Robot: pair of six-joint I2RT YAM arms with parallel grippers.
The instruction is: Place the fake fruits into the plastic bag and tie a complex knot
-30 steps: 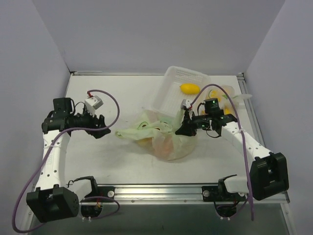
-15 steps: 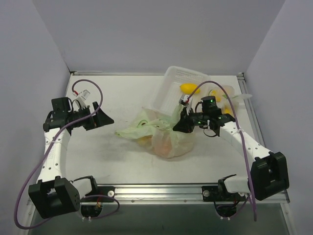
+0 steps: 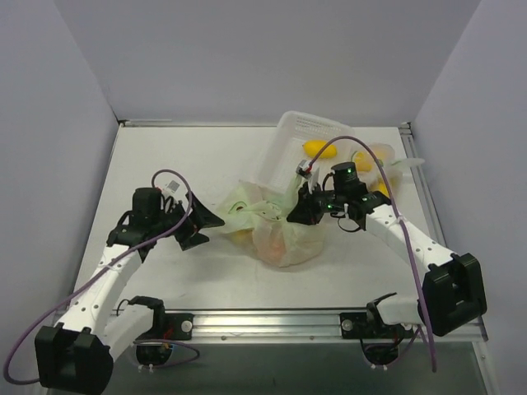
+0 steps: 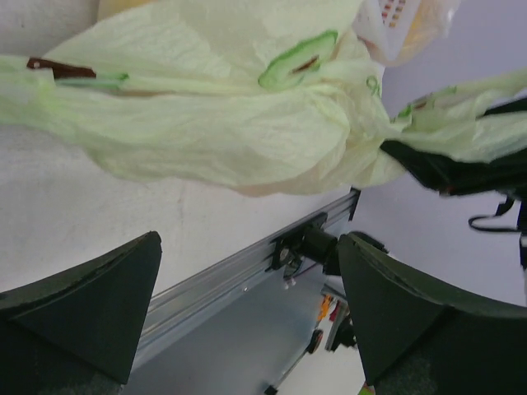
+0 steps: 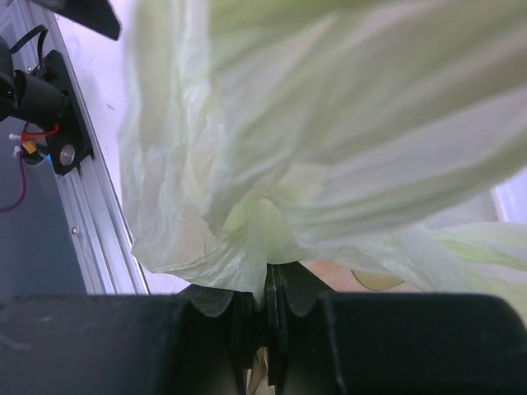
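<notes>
Desk (image 3: 165, 164): the plastic bag (image 3: 300, 247) lies at mid-desk, slightly toward the right edge, bulging, with orange fake fruits (image 3: 276, 237) showing through its film. White basket (image 3: 309, 132) stands tilted just behind it, toward the far edge. Right gripper (image 5: 268, 300) is clamped on a gathered fold of the bag's upper film, judged to hold the mouth taut for knotting. Left gripper (image 4: 247, 280) has its jaws spread wide with nothing between them, facing the loose handle (image 3: 235, 216) that trails toward the left edge, judged ready to seize it. One yellow lemon (image 3: 319, 149) lies in the basket, outside the bag
</notes>
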